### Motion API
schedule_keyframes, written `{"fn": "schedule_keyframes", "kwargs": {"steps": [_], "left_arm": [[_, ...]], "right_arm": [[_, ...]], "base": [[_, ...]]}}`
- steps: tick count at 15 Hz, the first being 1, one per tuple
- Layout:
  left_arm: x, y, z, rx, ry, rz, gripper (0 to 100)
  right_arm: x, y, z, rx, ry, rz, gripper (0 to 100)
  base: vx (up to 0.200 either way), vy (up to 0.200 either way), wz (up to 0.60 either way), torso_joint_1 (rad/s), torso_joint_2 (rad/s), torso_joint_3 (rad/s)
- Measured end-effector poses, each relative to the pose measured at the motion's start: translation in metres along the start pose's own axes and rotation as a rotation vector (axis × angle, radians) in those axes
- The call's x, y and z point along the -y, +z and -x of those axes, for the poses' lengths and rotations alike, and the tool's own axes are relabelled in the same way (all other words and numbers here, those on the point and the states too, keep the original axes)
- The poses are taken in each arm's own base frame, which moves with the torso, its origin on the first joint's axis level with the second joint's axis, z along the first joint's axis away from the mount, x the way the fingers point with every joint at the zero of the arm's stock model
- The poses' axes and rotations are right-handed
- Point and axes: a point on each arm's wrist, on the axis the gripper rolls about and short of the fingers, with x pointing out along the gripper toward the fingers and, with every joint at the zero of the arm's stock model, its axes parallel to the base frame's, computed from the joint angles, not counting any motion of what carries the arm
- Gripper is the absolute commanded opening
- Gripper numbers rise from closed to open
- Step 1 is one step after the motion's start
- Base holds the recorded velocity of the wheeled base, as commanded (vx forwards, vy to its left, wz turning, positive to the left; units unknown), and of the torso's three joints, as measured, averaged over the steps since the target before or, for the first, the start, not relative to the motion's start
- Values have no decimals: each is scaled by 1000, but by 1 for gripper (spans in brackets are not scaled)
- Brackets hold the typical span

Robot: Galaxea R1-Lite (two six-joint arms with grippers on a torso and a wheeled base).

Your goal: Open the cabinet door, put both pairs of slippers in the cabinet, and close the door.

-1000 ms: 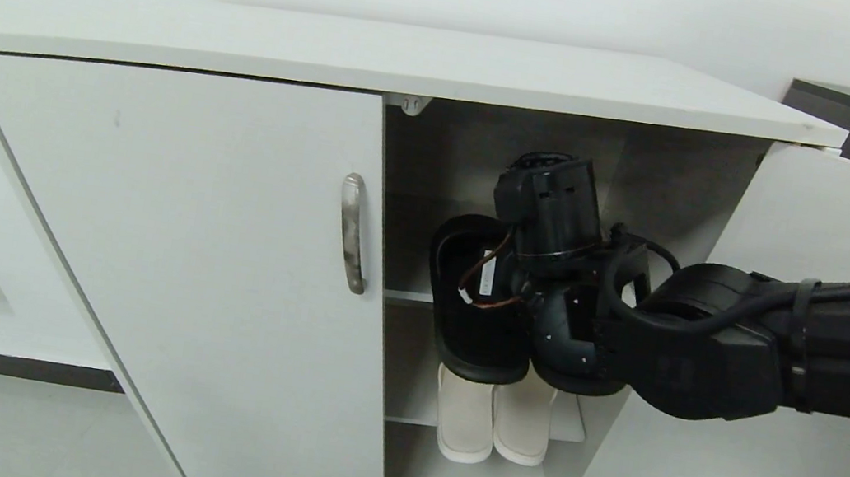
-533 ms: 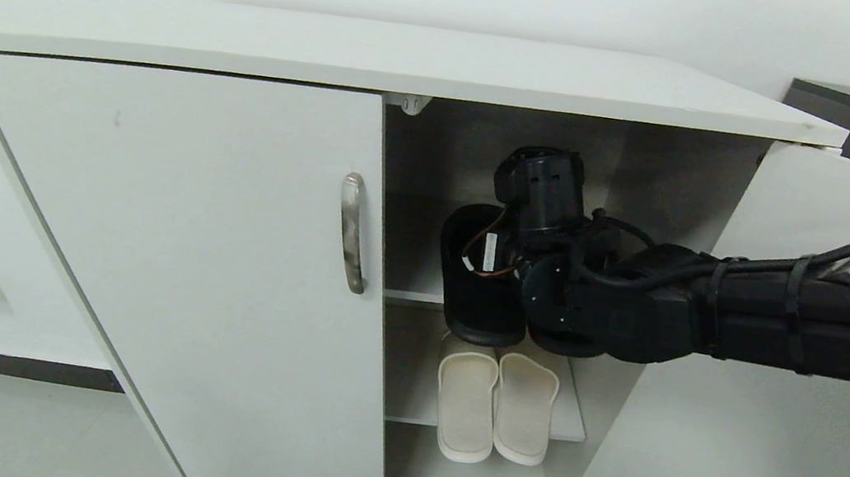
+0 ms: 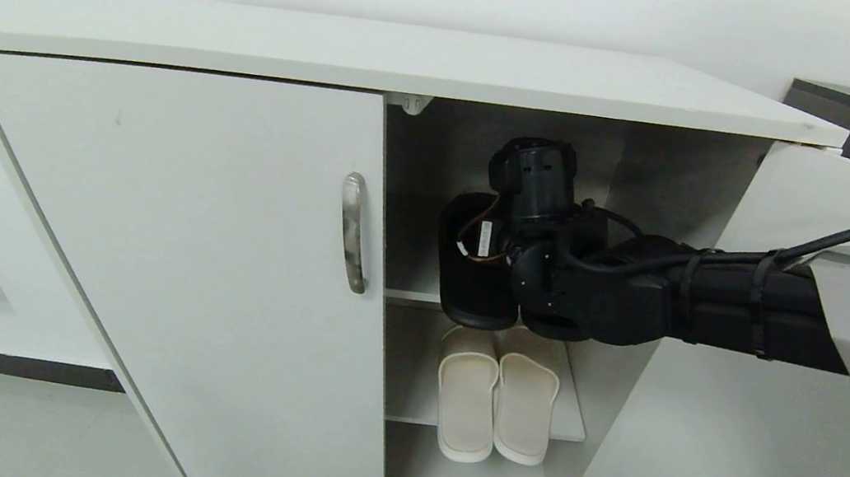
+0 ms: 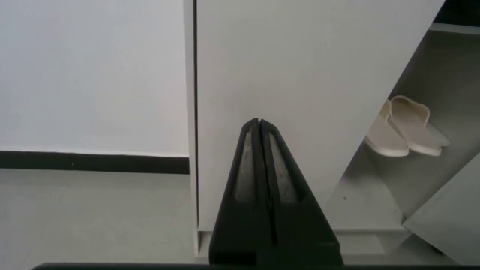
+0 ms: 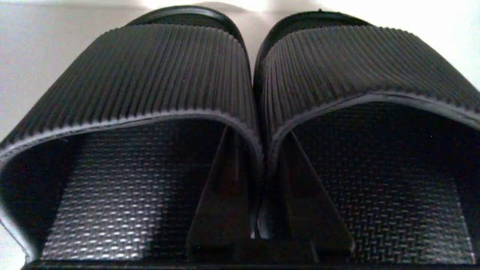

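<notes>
Black slippers (image 5: 165, 75) pinched by right fingers (image 5: 221, 195) in wrist view; head view adds white slippers (image 3: 495, 394) below; left fingers (image 4: 247, 172) closed

No text, number or sign can be read anywhere. A small white label (image 3: 485, 237) is seen on the wrist of the right arm, just in front of the black slippers (image 3: 467, 290), but its print is too small to be made out.
</notes>
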Motion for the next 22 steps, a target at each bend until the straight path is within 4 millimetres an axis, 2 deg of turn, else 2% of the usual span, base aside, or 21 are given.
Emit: {"fn": "schedule_keyframes", "kwargs": {"steps": [1, 2, 6, 9, 15, 19, 20, 22], "left_arm": [[0, 0, 0, 0, 1, 0, 0], [0, 0, 0, 0, 1, 0, 0], [0, 0, 0, 0, 1, 0, 0], [0, 0, 0, 0, 3, 0, 0], [0, 0, 0, 0, 2, 0, 0], [0, 0, 0, 0, 0, -1, 0], [0, 0, 0, 0, 0, -2, 0], [0, 0, 0, 0, 0, -1, 0]], "right_arm": [[0, -1, -1, -1, 0, 2, 0], [-1, -2, -2, -4, -1, 3, 100], [0, -6, -7, -14, -5, 10, 100], [2, -10, 3, -57, -2, 47, 100], [12, -7, 60, -65, 60, 70, 100], [31, -21, 107, -48, 214, 43, 100], [38, -28, 119, -56, 266, 46, 0], [55, -47, 139, -73, 363, 52, 0]], "base": [[0, 0, 0, 0, 0, 0], [0, 0, 0, 0, 0, 0], [0, 0, 0, 0, 0, 0], [0, 0, 0, 0, 0, 0], [0, 0, 0, 0, 0, 0], [0, 0, 0, 0, 0, 0], [0, 0, 0, 0, 0, 0], [0, 0, 0, 0, 0, 0]]}}
